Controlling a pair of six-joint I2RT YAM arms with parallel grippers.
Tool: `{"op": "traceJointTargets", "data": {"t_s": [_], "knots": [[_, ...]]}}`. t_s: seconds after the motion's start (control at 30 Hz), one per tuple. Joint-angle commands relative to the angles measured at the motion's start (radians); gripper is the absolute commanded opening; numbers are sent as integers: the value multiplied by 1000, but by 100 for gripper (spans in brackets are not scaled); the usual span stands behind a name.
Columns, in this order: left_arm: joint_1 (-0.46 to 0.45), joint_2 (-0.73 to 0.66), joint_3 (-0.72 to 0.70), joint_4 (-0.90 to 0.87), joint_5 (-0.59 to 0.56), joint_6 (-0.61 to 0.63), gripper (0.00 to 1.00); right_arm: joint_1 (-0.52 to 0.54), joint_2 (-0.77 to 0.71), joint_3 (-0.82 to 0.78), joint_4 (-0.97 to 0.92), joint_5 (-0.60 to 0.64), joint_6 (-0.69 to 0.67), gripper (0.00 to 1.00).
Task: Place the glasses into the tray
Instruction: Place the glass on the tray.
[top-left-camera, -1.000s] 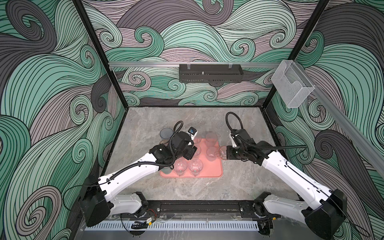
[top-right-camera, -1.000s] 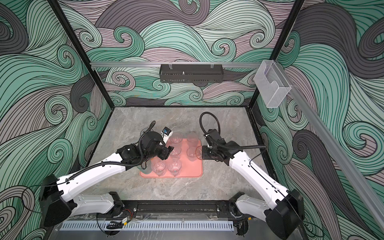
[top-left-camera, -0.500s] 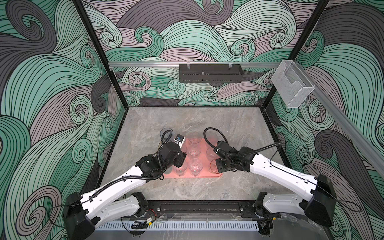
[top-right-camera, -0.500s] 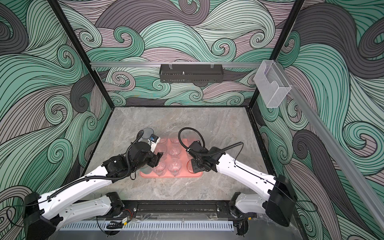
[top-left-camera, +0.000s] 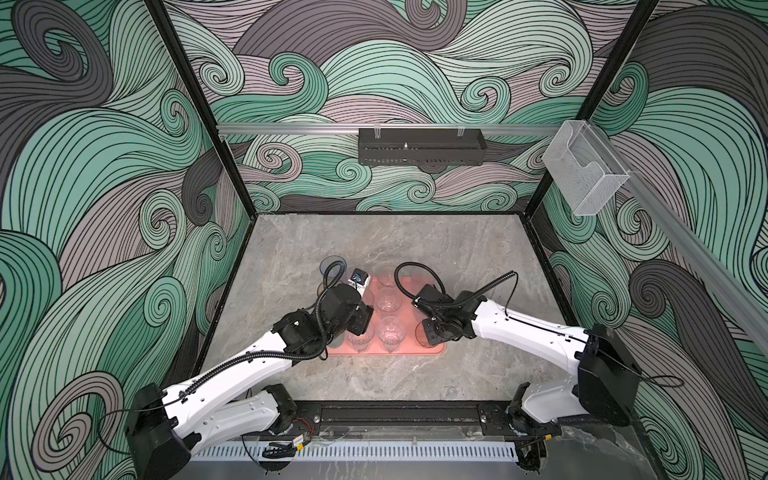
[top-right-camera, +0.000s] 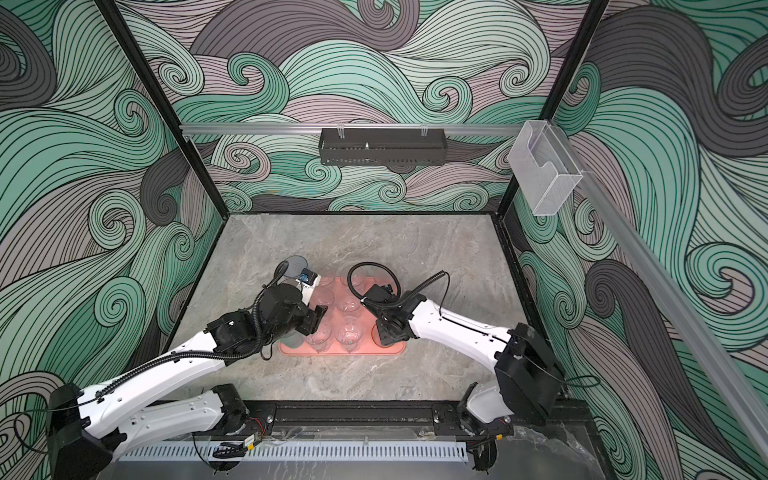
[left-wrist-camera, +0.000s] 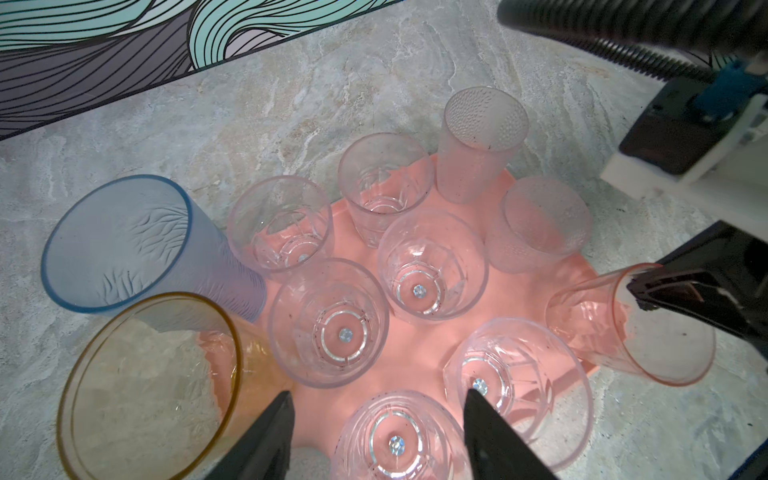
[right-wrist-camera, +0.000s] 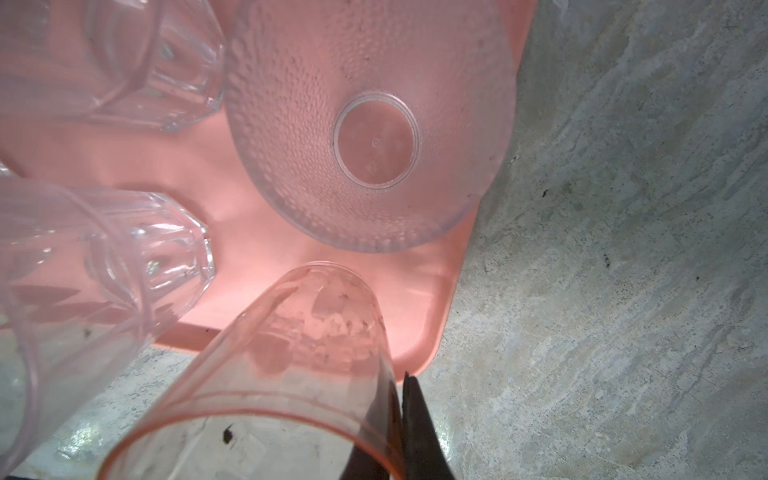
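Eleven glasses show in the left wrist view, clustered on and around the salmon-pink tray (left-wrist-camera: 415, 345), which lies on the grey marbled desk (left-wrist-camera: 291, 83). Six clear faceted glasses (left-wrist-camera: 328, 322) and two dimpled clear tumblers (left-wrist-camera: 482, 141) stand upright on it. A tall blue tumbler (left-wrist-camera: 124, 245) and an orange tumbler (left-wrist-camera: 149, 382) stand side by side at the tray's edge. Whether their bases sit inside the rim cannot be told.

The right gripper (right-wrist-camera: 395, 399) has its jaws clenched on the wall of a pink-rimmed tumbler (right-wrist-camera: 291, 353), one finger inside the rim and one outside. That tumbler is tilted, with its base over the tray's near right corner, just beside one of the dimpled tumblers. Whether the base touches the tray is unclear.

The left gripper (left-wrist-camera: 376, 395) hovers over the tray's left part with its jaws released, spread above one of the faceted glasses and grasping nothing.
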Motion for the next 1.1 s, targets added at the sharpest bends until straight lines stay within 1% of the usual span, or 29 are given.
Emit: {"op": "traceJointTargets", "data": {"t_s": [0.0,0.1,0.27,0.37,0.5,0.63,0.73,0.83,0.93,1.0,1.07], "knots": [[3,10,0,7,10,-33,67,6,19,0,22,29,-13,6],[5,12,0,11,6,-40,67,6,33,-8,36,26,-13,10],[4,8,2,13,-9,-41,67,6,46,-15,51,14,-11,13],[4,4,2,12,-14,-41,67,7,40,-13,44,13,-10,19],[4,-4,3,5,-21,-43,67,6,7,3,7,17,-19,25],[4,-31,17,-5,-59,-44,67,3,-62,45,-56,40,-40,33],[4,-48,42,-28,-87,-28,67,-22,-110,88,-99,57,-66,37],[8,-60,84,-77,-145,-13,67,-87,-164,125,-112,55,-84,40],[38,-95,113,-99,-189,13,67,-200,-220,153,-91,68,-105,44],[90,-122,117,-93,-194,24,67,-285,-256,154,-42,75,-123,48],[181,-143,120,-100,-180,20,67,-373,-282,125,35,88,-145,51]]}}
